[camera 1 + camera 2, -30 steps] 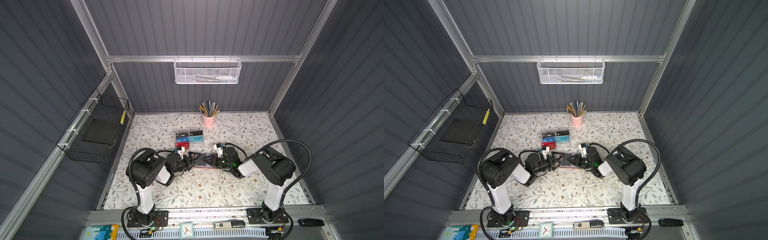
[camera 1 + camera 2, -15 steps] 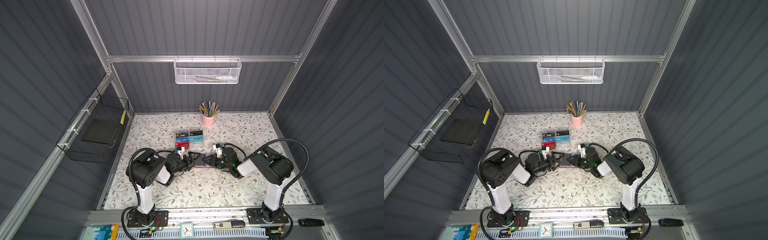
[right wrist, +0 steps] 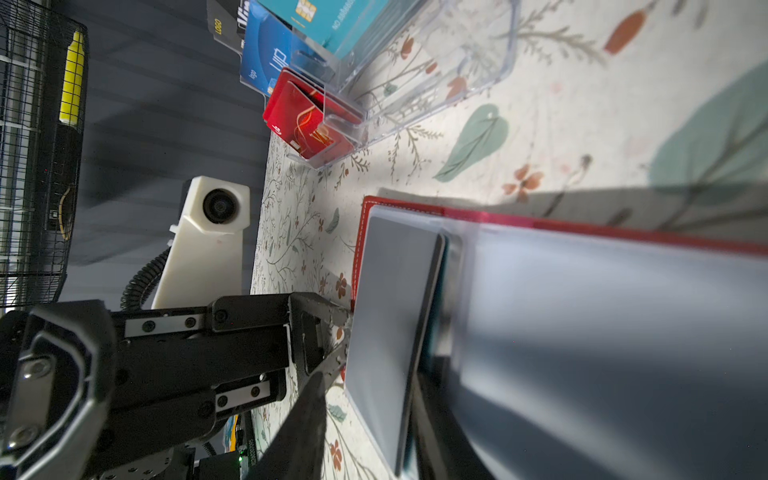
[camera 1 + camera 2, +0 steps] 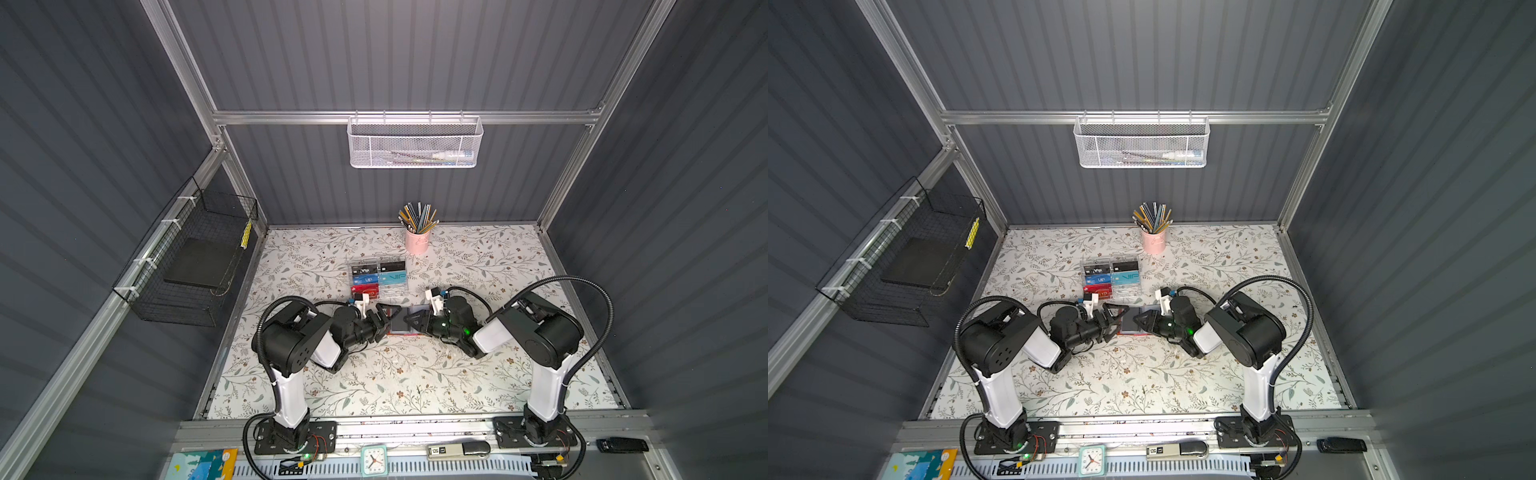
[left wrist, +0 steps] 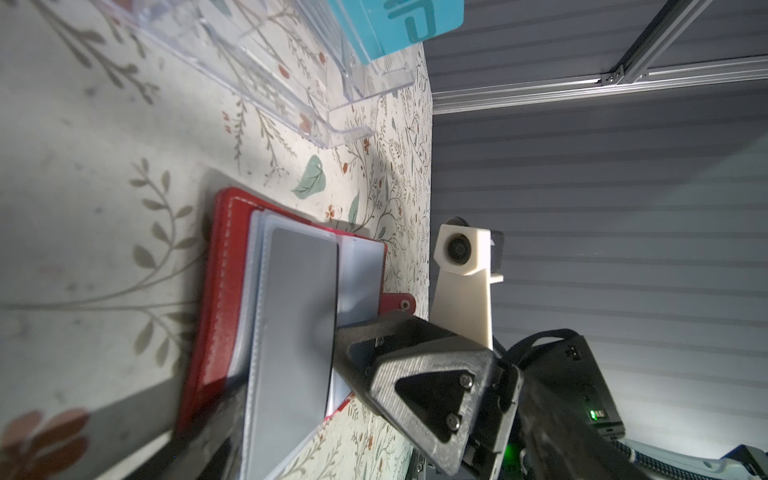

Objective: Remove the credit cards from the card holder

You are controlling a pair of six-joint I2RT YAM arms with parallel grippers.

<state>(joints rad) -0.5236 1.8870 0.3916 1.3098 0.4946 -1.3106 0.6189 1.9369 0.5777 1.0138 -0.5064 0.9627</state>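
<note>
Left gripper (image 4: pixel 385 321) spread wide at holder (image 5: pixel 210 316) left edge, nothing clamped. Right gripper (image 4: pixel 409 322) sits at holder's middle, over a sleeved card (image 5: pixel 297 324); grip unclear, lower finger hidden. Holder lies open and flat mid worktop (image 4: pixel 415 374), clear box (image 4: pixel 378 276) near behind it, bare worktop in front. Sleeve greys the card face, unreadable.
</note>
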